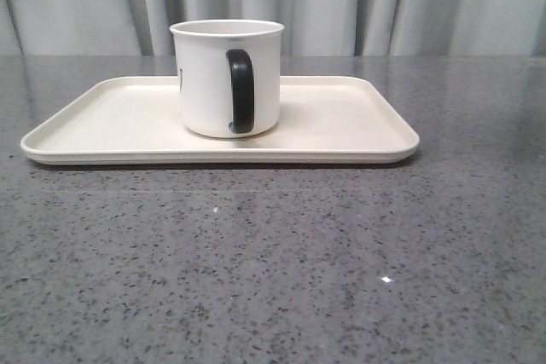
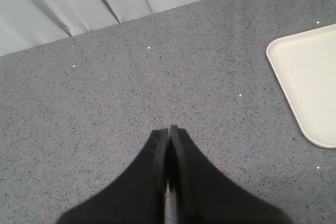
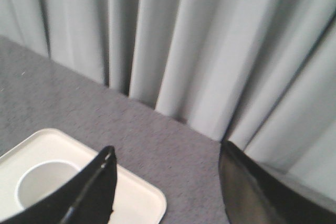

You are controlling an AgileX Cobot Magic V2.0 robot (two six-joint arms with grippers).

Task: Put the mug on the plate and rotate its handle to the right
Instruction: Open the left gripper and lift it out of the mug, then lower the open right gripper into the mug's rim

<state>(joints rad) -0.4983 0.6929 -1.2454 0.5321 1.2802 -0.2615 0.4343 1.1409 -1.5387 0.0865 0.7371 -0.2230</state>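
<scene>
facing you, the handle point(image 1: 241, 91) needs turning rightward; your open right end effector point(image 3: 168, 182) hovers off to the side of the mug point(image 1: 227, 78), left end effector point(image 2: 169, 132) closed.

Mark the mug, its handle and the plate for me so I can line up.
mug point(image 1: 205, 74), front view, on the white side wall left of the handle.
handle point(image 1: 241, 91), front view, on the black loop's middle, facing the camera.
plate point(image 1: 358, 117), front view, on its bare surface right of the mug.
</scene>
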